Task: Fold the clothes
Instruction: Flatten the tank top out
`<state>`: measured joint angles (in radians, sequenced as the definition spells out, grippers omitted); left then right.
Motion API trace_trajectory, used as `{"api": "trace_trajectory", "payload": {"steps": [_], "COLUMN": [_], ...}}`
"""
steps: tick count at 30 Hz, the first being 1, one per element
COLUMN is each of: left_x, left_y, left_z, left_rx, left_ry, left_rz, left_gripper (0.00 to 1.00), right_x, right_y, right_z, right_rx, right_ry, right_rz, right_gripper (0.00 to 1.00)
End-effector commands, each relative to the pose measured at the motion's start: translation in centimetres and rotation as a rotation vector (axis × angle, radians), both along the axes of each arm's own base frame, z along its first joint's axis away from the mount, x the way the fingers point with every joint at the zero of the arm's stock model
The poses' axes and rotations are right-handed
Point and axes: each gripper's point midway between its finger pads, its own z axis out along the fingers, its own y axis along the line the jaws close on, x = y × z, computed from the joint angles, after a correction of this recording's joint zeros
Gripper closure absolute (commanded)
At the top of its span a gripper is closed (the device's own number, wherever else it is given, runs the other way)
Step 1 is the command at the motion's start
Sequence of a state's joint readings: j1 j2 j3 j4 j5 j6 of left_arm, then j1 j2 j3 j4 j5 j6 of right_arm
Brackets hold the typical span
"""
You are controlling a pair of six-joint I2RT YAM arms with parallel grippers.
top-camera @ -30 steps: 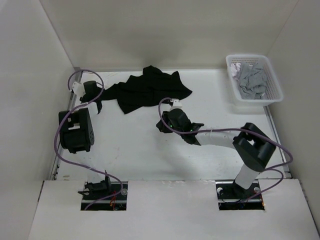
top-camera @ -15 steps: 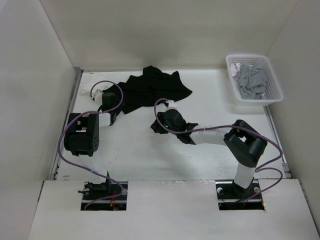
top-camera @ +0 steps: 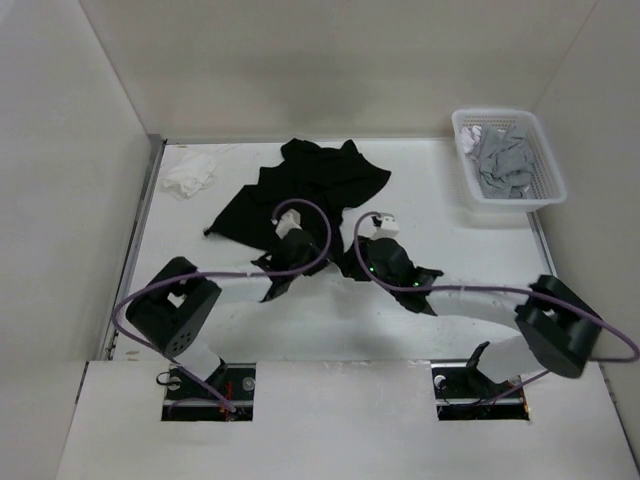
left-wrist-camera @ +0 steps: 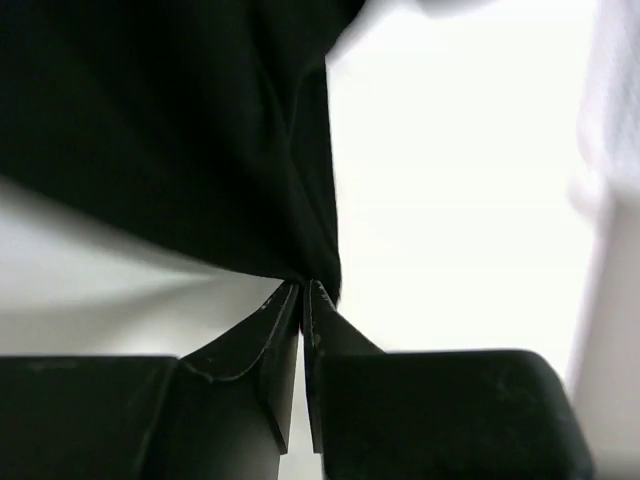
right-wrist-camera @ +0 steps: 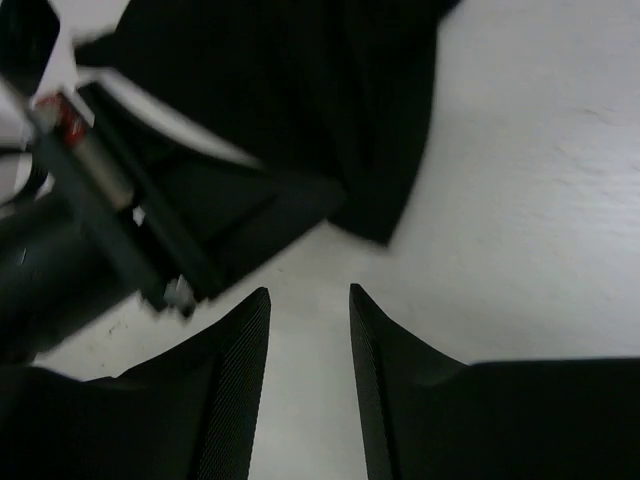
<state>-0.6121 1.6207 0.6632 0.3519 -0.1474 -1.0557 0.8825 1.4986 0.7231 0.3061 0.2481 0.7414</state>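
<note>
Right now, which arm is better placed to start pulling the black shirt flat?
Left, likely. The left gripper is shut on an edge of the black shirt, ready to pull. The right gripper hangs open over bare table beside it, holding nothing.

The top view looks down from high above and behind the arm bases [top-camera: 205, 382], far enough off to take in the whole tabletop [top-camera: 440, 215] and its walls [top-camera: 70, 150]. The left wrist view sits just behind the left claw [left-wrist-camera: 303, 287] and faces forward along it, very close to the black shirt [left-wrist-camera: 170, 120]. The right wrist view looks steeply down past the right claw [right-wrist-camera: 308, 292] from a little farther off. All three share the shirt's near hem, and the right wrist view also catches the left arm [right-wrist-camera: 50, 270].
</note>
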Motion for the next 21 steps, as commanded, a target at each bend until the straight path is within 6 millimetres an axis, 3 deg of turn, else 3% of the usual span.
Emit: {"api": "trace_trajectory", "payload": {"steps": [1,3,5,8,11,14,17,21], "left_x": [-5.0,-8.2,-10.3,-10.9,-9.7,-8.1,-5.8,-4.0], "left_y": [-4.1,-6.8,-8.9,-8.4,-4.4,0.3,6.4,15.9], "left_z": [2.1,2.8,3.8,4.7,4.7,5.0,5.6,4.4], "left_rx": [-0.152,-0.217,-0.262,-0.284,-0.236,-0.156,-0.022,0.181], "left_ry": [0.025,0.032,0.015,-0.017,-0.070,-0.119,-0.174,-0.164], "left_rz": [-0.044,-0.098,-0.157,-0.159,-0.067,0.037,0.173,0.388], "left_gripper": [0.93,0.90,0.76,0.58,0.53,0.53,0.52,0.52], "right_x": [-0.9,-2.3,-3.3,-4.0,-4.0,-4.2,-4.7,-6.5], "right_y": [-5.2,-7.5,-9.1,-11.1,-12.4,-12.5,-11.7,-11.0], "right_z": [0.6,-0.1,-0.4,-0.1,-0.5,-1.9,-3.4,-5.3], "right_rx": [-0.007,-0.036,-0.053,-0.048,-0.055,-0.072,-0.097,-0.119], "right_ry": [-0.008,0.016,0.035,0.030,0.045,0.100,0.160,0.221], "right_rz": [-0.159,-0.189,-0.209,-0.256,-0.290,-0.274,-0.249,-0.236], "right_gripper": [0.57,0.55,0.54,0.52,0.50,0.49,0.50,0.51]}}
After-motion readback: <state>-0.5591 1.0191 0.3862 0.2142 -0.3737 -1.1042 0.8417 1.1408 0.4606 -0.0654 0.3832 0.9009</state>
